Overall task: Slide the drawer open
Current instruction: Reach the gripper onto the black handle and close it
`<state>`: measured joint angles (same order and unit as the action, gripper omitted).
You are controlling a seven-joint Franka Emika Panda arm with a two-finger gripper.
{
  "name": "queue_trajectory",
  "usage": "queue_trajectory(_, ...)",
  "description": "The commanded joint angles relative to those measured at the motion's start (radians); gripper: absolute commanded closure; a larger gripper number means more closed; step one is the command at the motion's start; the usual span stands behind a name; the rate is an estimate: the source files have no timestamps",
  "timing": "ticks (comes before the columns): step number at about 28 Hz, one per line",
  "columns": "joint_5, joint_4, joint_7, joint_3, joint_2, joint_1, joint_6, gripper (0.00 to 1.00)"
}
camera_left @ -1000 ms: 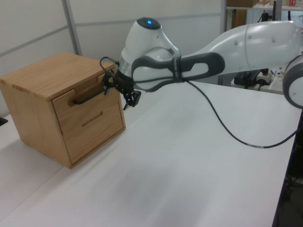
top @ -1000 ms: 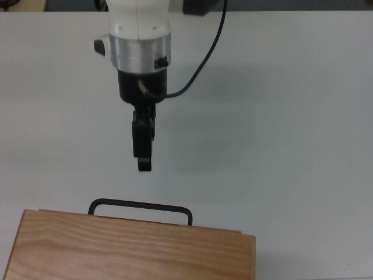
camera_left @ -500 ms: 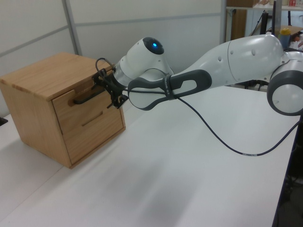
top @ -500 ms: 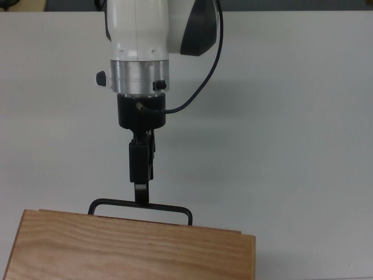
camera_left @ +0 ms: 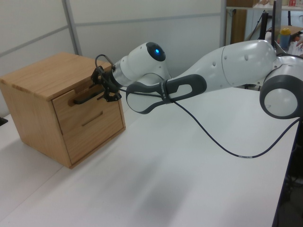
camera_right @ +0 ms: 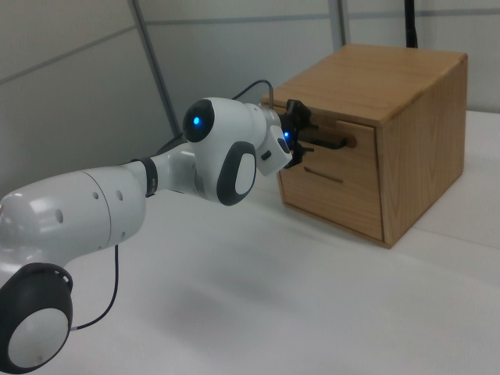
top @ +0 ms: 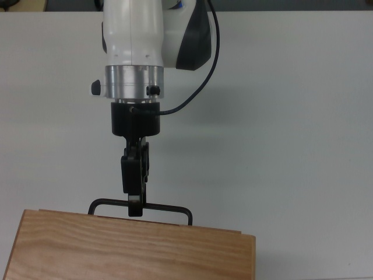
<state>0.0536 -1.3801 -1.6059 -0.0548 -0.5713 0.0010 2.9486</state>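
Note:
The light wooden drawer [camera_left: 87, 111] is the upper one in the box-shaped cabinet, and its front looks flush with the cabinet. Its thin black bar handle [top: 169, 209] sticks out past the cabinet's edge in the top view. My gripper [top: 135, 205] has reached that bar left of its middle, with the tip overlapping it. In the left view the gripper [camera_left: 105, 90] is at the handle [camera_left: 85, 99], open, with one finger above the bar and one below. The right view shows the gripper [camera_right: 301, 131] against the handle [camera_right: 334, 143] on the drawer front [camera_right: 348, 160].
The cabinet's grained wooden top [top: 128, 251] fills the bottom of the top view. A second, lower drawer front [camera_left: 94, 135] sits under the first. The white table [camera_left: 180, 170] spreads around the cabinet. A black cable [top: 201, 81] hangs from my wrist.
My gripper has moved across the table toward the cabinet, from well short of the handle to right on the bar. The drawer has not moved.

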Motion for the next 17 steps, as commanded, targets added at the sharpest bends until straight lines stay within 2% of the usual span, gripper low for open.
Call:
queue_trajectory(1,-0.015,0.018,0.003,-0.005,-0.016,-0.002,0.021,1.00)
queue_trajectory(11,-0.009,0.001,0.006,-0.007,-0.009,0.001,0.015,1.00)
queue_trajectory(17,-0.011,-0.063,0.006,-0.007,0.039,0.007,0.012,1.00)
